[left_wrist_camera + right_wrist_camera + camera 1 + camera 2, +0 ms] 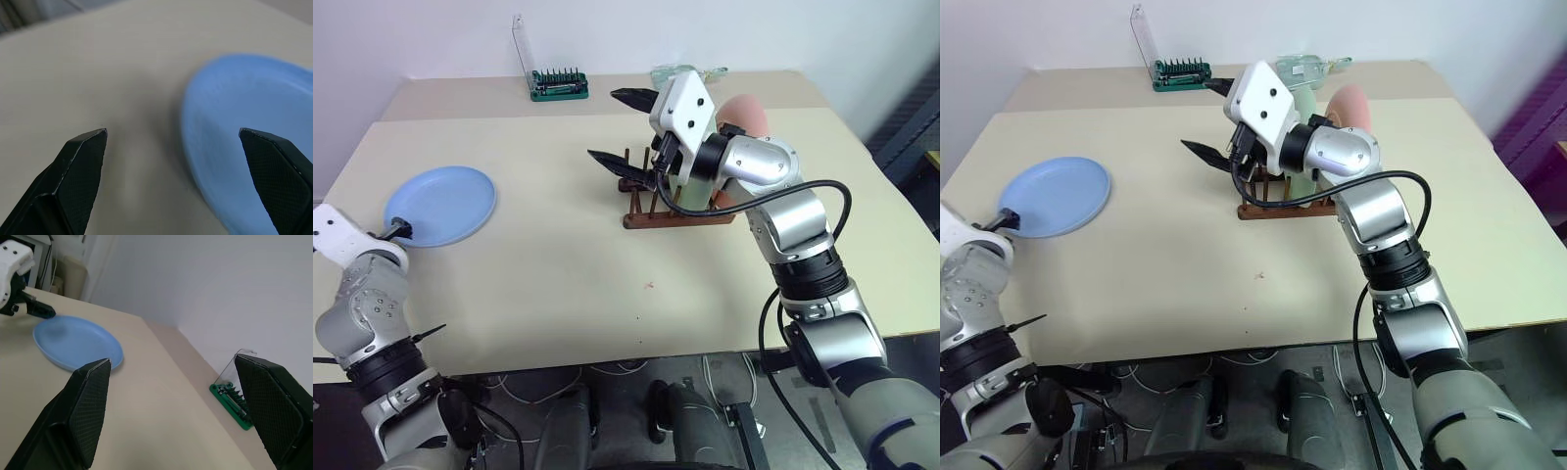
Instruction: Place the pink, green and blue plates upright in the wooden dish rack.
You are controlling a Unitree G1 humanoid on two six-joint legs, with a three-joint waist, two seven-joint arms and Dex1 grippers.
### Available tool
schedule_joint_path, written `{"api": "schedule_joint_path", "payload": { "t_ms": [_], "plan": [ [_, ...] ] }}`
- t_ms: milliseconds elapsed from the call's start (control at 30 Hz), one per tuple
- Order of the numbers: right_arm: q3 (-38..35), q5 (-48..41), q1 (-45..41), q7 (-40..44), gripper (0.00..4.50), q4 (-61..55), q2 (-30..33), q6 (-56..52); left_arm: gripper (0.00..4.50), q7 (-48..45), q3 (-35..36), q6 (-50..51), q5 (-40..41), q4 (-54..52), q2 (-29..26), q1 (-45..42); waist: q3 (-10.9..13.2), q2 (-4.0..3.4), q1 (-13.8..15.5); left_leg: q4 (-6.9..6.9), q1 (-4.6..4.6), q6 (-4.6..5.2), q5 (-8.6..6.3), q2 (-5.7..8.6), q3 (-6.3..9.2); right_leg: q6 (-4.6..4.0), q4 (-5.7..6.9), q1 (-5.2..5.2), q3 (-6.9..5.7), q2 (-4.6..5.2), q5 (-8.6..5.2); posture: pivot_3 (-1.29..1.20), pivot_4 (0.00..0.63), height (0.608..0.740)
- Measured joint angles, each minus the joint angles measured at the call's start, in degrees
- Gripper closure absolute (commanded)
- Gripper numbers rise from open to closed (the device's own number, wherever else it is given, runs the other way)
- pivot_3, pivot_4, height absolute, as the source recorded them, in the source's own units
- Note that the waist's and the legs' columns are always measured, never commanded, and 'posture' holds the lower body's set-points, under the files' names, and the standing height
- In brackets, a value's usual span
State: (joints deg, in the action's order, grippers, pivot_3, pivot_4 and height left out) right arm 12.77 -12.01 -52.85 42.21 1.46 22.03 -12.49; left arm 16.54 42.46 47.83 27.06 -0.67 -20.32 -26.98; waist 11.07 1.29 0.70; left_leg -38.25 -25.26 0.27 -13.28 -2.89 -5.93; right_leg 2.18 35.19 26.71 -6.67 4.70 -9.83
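Plates: pink plate (747, 116) and green plate (1304, 98) stand upright in the wooden dish rack (675, 217), just behind the right end effector (628, 133), which is spread wide and holds nothing. Blue plate (441, 204) remains flat on the tabletop (558, 284), directly ahead of the left end effector (173, 142), fully open, empty, straddling its near rim. One plate outstanding.

Light blue plate (441, 204); salmon pink plate (747, 116); dark brown wooden dish rack (675, 217); beige bench (558, 284); green tool holder (559, 86).
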Motion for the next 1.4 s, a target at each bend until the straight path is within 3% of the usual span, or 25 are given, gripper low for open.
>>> {"api": "schedule_joint_path", "payload": {
  "t_ms": [133, 200, 300, 467, 500, 767, 833, 1000, 1333, 1400],
  "plan": [
    [0.06, 0.81, 1.43, 0.67, 0.39, -0.1, -0.14, -0.02, 0.08, -0.09, 0.05, 1.96, 2.37, 3.61, 0.53, -2.49, 0.0, 0.0, -0.15, 0.0, 0.01, -0.01, 0.01, 0.05, -0.01, 0.0, 0.03, 0.01, 0.0, -0.05, 0.0, 0.0, 0.15, 0.73],
    [0.17, 1.07, 2.9, 2.31, 0.39, -1.48, 0.36, -0.02, 0.57, 0.94, 0.32, 2.37, 2.6, 6.56, 0.56, -4.6, 0.0, 0.01, -0.14, 0.0, 0.02, -0.01, 0.01, 0.05, -0.01, 0.0, 0.03, 0.0, 0.0, -0.06, 0.0, 0.0, 0.15, 0.73],
    [1.5, 0.47, 6.07, 6.34, 0.39, -4.63, 1.58, -0.21, 1.75, 2.56, 2.25, 1.76, 3.09, 9.79, 0.56, -7.13, -0.01, 0.0, -0.13, 0.0, 0.04, -0.01, 0.01, 0.05, -0.01, 0.0, 0.02, -0.03, 0.0, -0.04, 0.0, 0.0, 0.15, 0.73],
    [2.36, -0.14, 9.3, 10.48, 0.39, -8.79, 3.32, -2.0, 4.32, 3.5, 2.31, 0.69, 3.14, 11.36, 0.6, -7.69, -0.01, 0.01, -0.04, 0.0, 0.06, -0.01, 0.01, 0.04, 0.0, 0.0, 0.03, -0.05, -0.01, -0.03, 0.0, 0.0, 0.15, 0.73],
    [2.55, -0.05, 9.71, 10.91, 0.39, -9.04, 3.49, -2.0, 4.42, 3.13, 2.19, 0.24, 3.51, 11.09, 0.6, -7.82, -0.01, 0.01, -0.02, -0.01, 0.06, -0.01, 0.01, 0.04, -0.01, 0.0, 0.02, -0.06, -0.01, -0.02, 0.0, 0.0, 0.15, 0.73],
    [3.26, 5.79, 7.98, 9.53, 0.39, -5.75, 2.97, 3.49, 4.42, -4.5, -8.72, -1.21, 4.07, 0.96, 1.25, -10.96, 0.0, 0.05, 0.08, -0.04, 0.03, -0.03, 0.01, 0.06, 0.03, -0.01, -0.01, -0.09, -0.06, 0.0, 0.0, 0.0, 0.15, 0.73],
    [3.48, 6.87, 6.87, 9.32, 0.2, -3.91, 2.48, 5.02, 4.48, -5.78, -12.61, -0.91, 4.32, -2.77, 1.29, -13.19, 0.0, 0.05, -0.07, -0.03, 0.04, -0.03, 0.01, 0.1, 0.02, -0.01, 0.0, -0.09, -0.06, -0.01, 0.0, 0.0, 0.15, 0.73],
    [5.81, 15.83, 1.84, 4.42, 0.2, 4.37, 0.94, 14.83, 4.48, -5.68, -21.66, 2.57, 4.42, -10.07, 3.81, -19.45, 0.01, 0.04, -0.38, 0.0, 0.06, -0.04, 0.02, 0.11, -0.01, 0.0, 0.01, -0.06, -0.02, -0.05, 0.0, 0.0, 0.15, 0.73],
    [10.14, 32.88, -2.9, -7.91, 0.2, 18.22, 0.08, 29.88, 4.48, -3.35, -23.56, 9.41, 7.57, -15.32, 9.57, -23.0, 0.01, 0.04, -0.59, 0.01, 0.07, -0.06, 0.05, 0.12, -0.01, 0.0, 0.0, -0.08, 0.0, -0.08, 0.0, 0.0, 0.15, 0.73],
    [10.48, 34.87, -3.22, -9.46, 0.72, 20.3, 0.03, 30.98, 4.5, -2.78, -22.95, 10.45, 8.65, -15.93, 9.91, -23.36, 0.01, 0.04, -0.6, 0.01, 0.08, -0.07, 0.06, 0.12, -0.01, 0.0, 0.01, -0.08, 0.01, -0.07, 0.0, 0.0, 0.15, 0.73]
  ]
}}
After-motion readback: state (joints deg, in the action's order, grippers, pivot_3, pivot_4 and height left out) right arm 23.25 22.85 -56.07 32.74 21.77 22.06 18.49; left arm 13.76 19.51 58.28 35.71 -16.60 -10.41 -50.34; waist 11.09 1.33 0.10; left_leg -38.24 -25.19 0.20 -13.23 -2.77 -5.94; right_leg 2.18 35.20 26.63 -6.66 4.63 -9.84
